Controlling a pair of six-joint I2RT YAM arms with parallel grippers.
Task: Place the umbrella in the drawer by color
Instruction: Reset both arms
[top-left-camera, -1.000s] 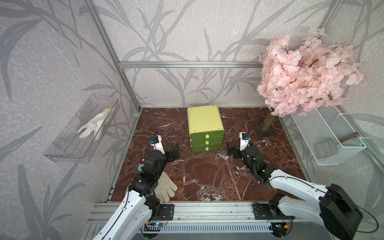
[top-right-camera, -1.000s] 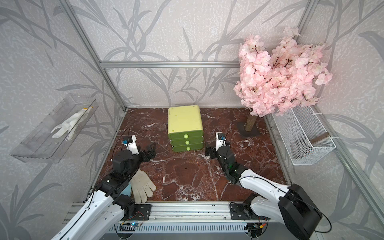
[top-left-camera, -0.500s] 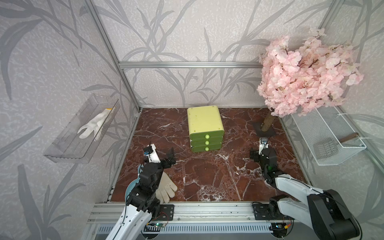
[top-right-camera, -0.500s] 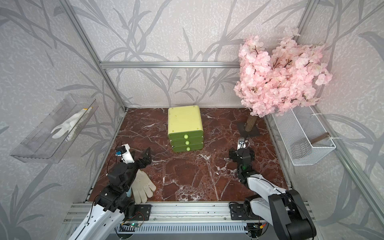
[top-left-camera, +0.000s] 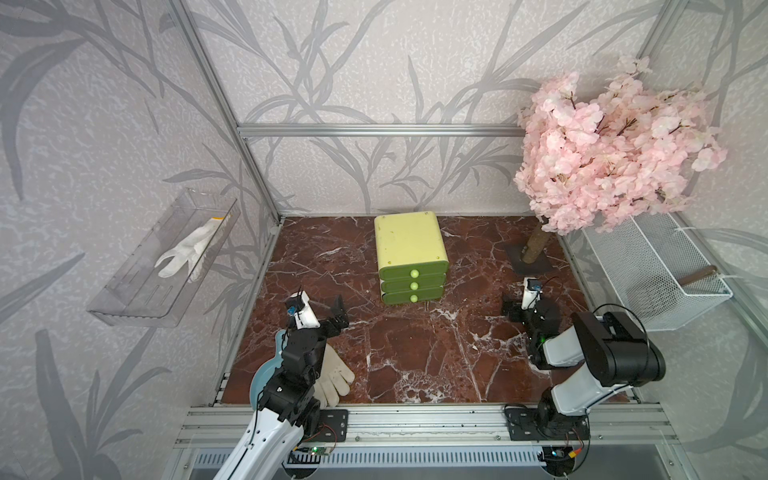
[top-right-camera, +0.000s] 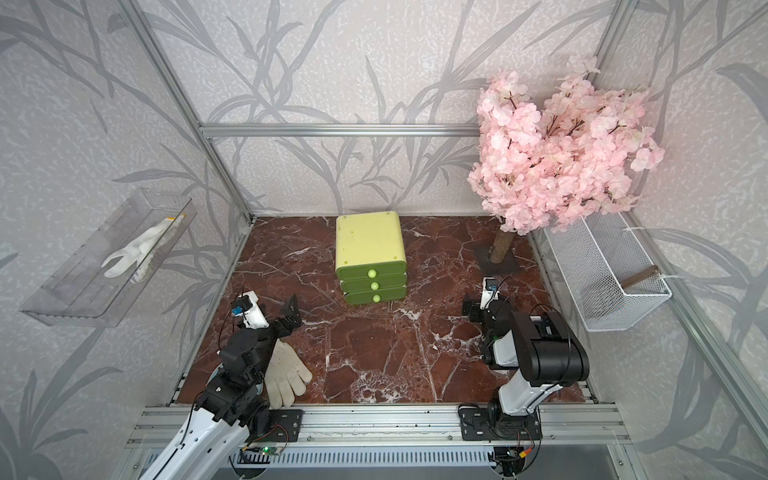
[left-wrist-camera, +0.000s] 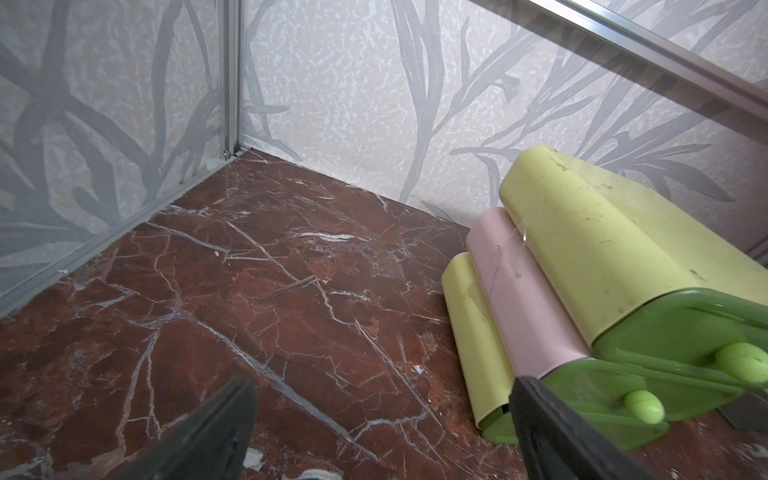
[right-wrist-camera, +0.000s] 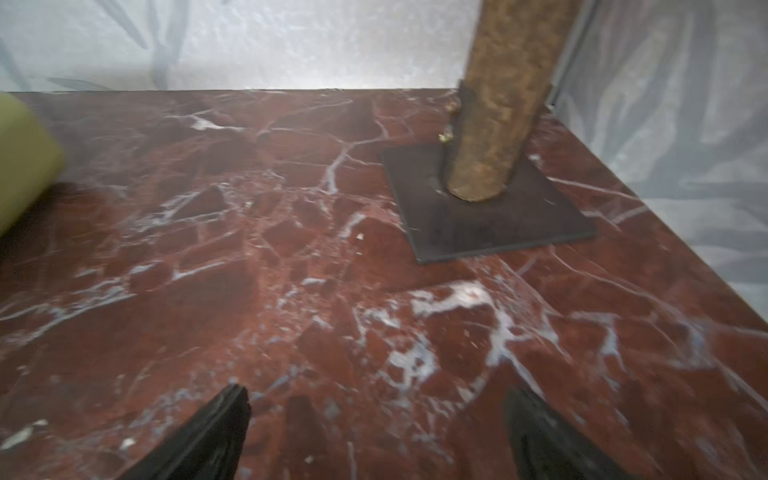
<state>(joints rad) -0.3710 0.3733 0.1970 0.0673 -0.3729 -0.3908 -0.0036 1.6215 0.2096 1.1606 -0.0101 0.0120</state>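
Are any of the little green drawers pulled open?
No, in a top view the drawer shows all three of its green fronts pushed in flush with the yellow case.

Both top views look down from the front; close wrist views face rearward, perhaps sharing the drawer (left-wrist-camera: 582, 257).

Left gripper (left-wrist-camera: 382, 384) gapes wide near the drawer (left-wrist-camera: 582, 249)
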